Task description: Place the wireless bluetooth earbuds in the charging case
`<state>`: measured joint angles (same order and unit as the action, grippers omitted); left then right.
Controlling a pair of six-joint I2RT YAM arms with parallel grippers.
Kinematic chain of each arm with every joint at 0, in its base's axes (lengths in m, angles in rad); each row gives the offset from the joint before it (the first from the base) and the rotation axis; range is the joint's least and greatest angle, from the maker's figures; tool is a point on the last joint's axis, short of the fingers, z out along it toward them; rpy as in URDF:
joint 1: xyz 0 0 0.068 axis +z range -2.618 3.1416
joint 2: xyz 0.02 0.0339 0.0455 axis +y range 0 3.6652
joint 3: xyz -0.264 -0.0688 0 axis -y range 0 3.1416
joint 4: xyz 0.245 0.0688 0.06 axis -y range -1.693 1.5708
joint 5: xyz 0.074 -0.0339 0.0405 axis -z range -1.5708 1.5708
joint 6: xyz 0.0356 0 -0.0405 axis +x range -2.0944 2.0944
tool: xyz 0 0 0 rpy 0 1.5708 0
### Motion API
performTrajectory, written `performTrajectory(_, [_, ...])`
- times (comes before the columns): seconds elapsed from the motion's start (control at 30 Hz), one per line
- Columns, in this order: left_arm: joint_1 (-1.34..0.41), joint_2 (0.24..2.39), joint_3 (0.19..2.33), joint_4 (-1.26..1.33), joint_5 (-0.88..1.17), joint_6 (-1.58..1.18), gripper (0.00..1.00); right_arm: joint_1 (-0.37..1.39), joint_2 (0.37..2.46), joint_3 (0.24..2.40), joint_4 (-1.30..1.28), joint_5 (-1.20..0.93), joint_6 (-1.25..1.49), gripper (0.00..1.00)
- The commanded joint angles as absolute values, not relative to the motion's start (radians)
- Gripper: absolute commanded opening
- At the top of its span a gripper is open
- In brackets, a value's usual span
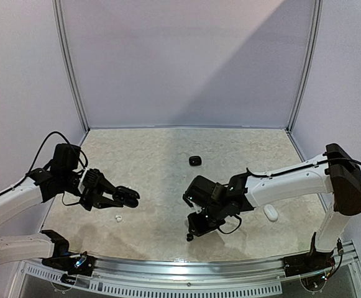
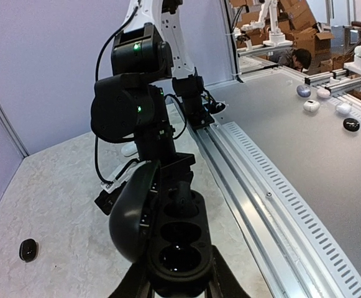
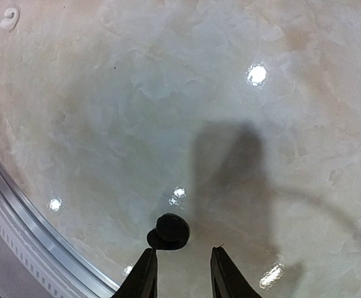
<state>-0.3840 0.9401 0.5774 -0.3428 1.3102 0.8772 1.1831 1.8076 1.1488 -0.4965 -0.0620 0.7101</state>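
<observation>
My left gripper [image 1: 121,197] is shut on an open black charging case [image 2: 180,248] and holds it above the table, with its lid [image 2: 130,214] swung to the left. One black earbud [image 2: 183,194] sits in the case's far socket; the near socket is empty. My right gripper [image 3: 182,251] is open and low over the table. A loose black earbud [image 3: 169,231] lies just beyond the gap between its fingertips, also in the top view [image 1: 190,236]. A white earbud [image 1: 118,218] lies on the table below the left gripper and shows far off in the right wrist view [image 3: 9,17].
A closed black case [image 1: 195,161] lies mid-table toward the back, also seen in the left wrist view [image 2: 28,249]. A white case [image 1: 270,213] lies beside the right forearm. The metal rail [image 1: 186,267] runs along the near table edge, close to the right gripper [image 1: 194,230].
</observation>
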Motion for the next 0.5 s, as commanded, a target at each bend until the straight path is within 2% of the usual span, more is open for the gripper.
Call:
performTrajectory(0.0, [-0.392,0.937,0.606,-0.383,1.3,0.898,0.0,1.179,1.805,1.194,-0.532,-0.039,0.574,0.3])
performTrajectory(0.1, [-0.39,0.94,0.621,-0.393,1.28,0.885,0.0,1.218,1.759,1.175,-0.519,0.041,0.353,0.35])
performTrajectory(0.23, [-0.389,0.933,0.624,-0.401,1.265,0.878,0.0,1.247,1.691,1.123,-0.465,-0.033,-0.181,0.51])
performTrajectory(0.33, [-0.388,0.918,0.624,-0.408,1.261,0.875,0.0,1.226,1.706,1.132,-0.494,-0.056,-0.374,0.6])
performTrajectory(0.47, [-0.388,0.899,0.624,-0.426,1.249,0.873,0.0,1.187,1.794,1.204,-0.563,-0.105,-0.509,0.65])
